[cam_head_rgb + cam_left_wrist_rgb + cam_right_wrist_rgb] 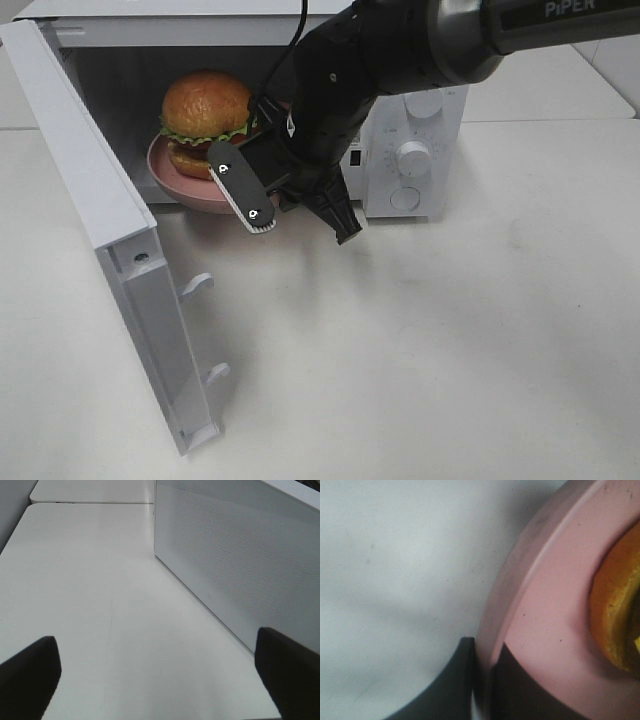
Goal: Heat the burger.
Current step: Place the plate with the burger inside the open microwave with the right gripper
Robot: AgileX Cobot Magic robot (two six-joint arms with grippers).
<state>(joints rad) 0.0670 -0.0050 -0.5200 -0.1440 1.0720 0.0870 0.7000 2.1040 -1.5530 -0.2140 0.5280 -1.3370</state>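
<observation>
The burger (pixel 205 120) has a glossy brown domed bun, a green lettuce frill and a lower bun beneath. It sits upright on a pink plate (pixel 175 180), narrower than that plate, at the mouth of the open microwave (pixel 410 120). In the right wrist view only its orange-brown edge (pixel 615 610) shows.

The right arm (pixel 500 25) bears white lettering "PiPER"; the microwave (pixel 415 150) panel print is unreadable.
</observation>
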